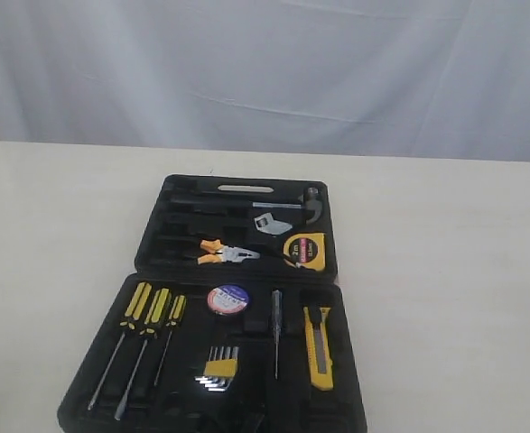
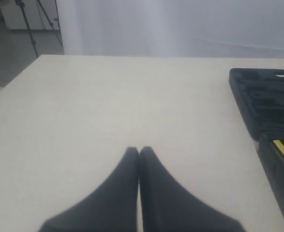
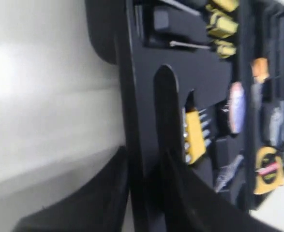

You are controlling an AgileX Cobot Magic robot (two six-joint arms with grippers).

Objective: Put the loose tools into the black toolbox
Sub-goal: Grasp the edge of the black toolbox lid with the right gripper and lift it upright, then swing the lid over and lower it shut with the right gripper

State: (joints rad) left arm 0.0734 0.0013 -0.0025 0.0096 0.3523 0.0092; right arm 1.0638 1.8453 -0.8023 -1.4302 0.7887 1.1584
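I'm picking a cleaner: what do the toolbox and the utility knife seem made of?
The black toolbox is likely moulded plastic with a matte black finish, judging by its shaped recesses. The utility knife probably has a smooth yellow plastic body with black parts; no blade shows.

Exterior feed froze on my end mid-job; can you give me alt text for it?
The black toolbox lies open on the pale table. Pliers and tape measure sit in its far half, tape roll and utility knife in its near half.

Wide bare table [image 1: 48,234] lies free either side of the black toolbox [image 1: 346,343], which fills the middle.
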